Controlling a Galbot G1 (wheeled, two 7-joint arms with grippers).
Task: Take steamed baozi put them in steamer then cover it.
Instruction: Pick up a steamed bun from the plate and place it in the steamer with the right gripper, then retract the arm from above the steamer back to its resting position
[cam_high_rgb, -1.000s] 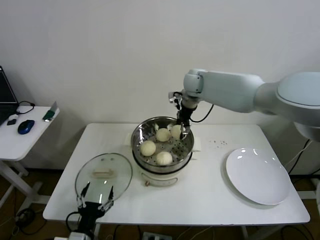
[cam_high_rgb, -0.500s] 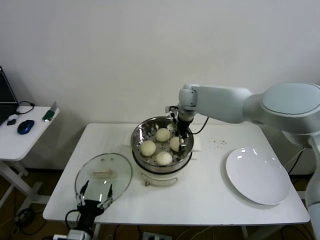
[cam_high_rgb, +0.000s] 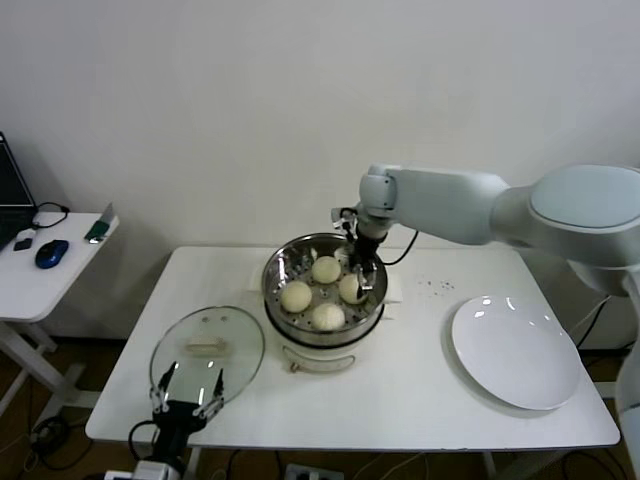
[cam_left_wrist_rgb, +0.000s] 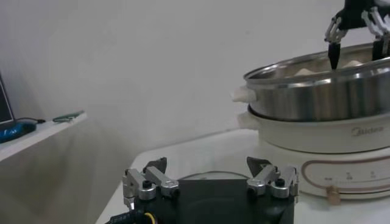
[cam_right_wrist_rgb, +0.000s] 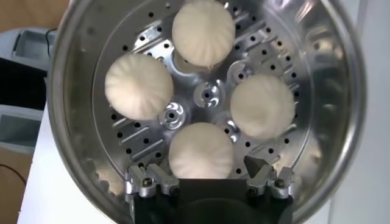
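Observation:
The steamer (cam_high_rgb: 275, 300), a shiny steel pot on a white base, stands mid-table. Four cream-white baozi lie on its perforated tray (cam_right_wrist_rgb: 207, 97): one at the back (cam_high_rgb: 326, 268), one on the left (cam_high_rgb: 296, 295), one at the front (cam_high_rgb: 328, 316), one on the right (cam_high_rgb: 349, 289). My right gripper (cam_high_rgb: 358, 282) reaches down into the pot, open, its fingers (cam_right_wrist_rgb: 149, 181) either side of the right baozi (cam_right_wrist_rgb: 201, 151) without squeezing it. The glass cover (cam_high_rgb: 207, 350) lies flat at the table's front left. My left gripper (cam_high_rgb: 187, 400) is open and empty at the cover's near edge.
A flat white plate (cam_high_rgb: 515, 350) lies at the right of the table. A side table (cam_high_rgb: 40, 280) with a blue mouse (cam_high_rgb: 50, 252) stands to the left. In the left wrist view the pot (cam_left_wrist_rgb: 323, 97) rises ahead on the right.
My right gripper came down into the pot with the fourth baozi, which now rests on the tray at the right. The left arm has hardly moved.

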